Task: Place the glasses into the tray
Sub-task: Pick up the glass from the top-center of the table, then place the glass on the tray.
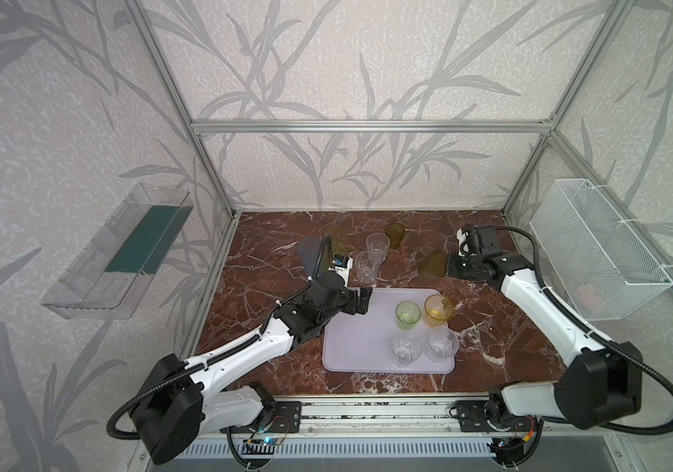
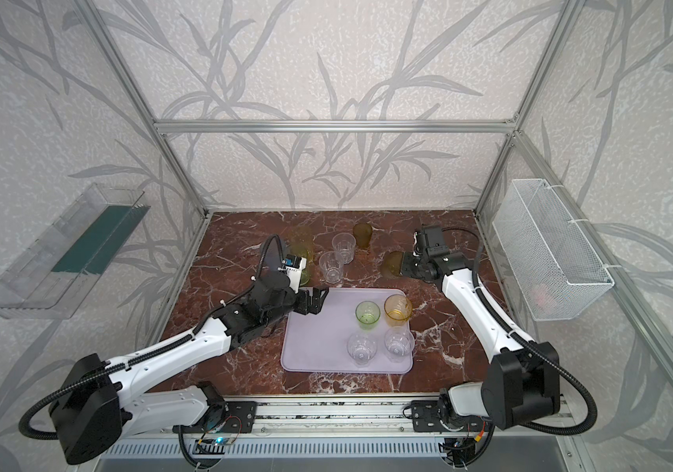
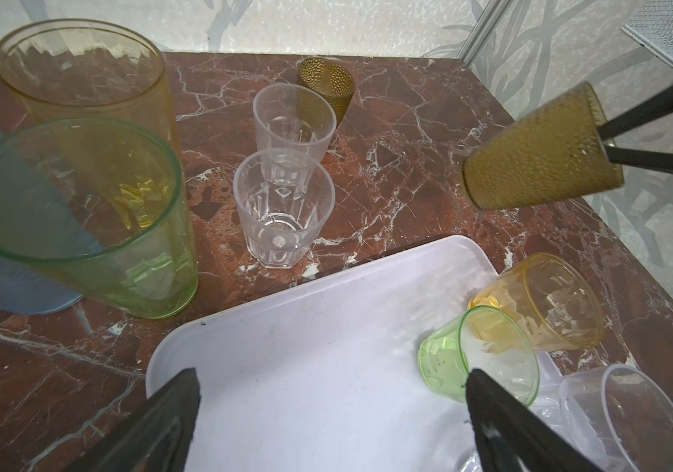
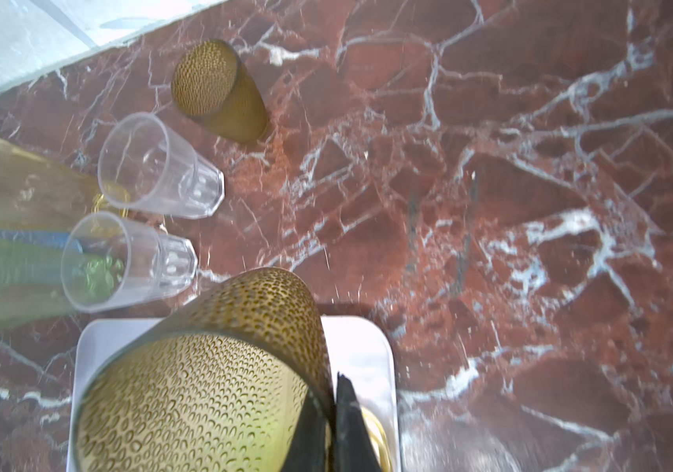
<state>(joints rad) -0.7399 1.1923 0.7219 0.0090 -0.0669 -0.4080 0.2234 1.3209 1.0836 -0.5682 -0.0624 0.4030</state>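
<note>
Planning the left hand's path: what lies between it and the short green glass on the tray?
Nothing but bare tray, as both top views show.

your left arm (image 1: 245, 353) extends low and forward, its left gripper (image 1: 364, 302) with jaws spread wide and empty. your right arm (image 1: 531, 298) stretches farther back, its right gripper (image 1: 448, 265) pinched tight on an amber glass (image 1: 434, 263) rim.

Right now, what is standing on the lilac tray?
Four short glasses, grouped at the right end of the tray: a green glass, a yellow glass, two clear glasses. The open left end effector covers one far corner in both top views.
</note>
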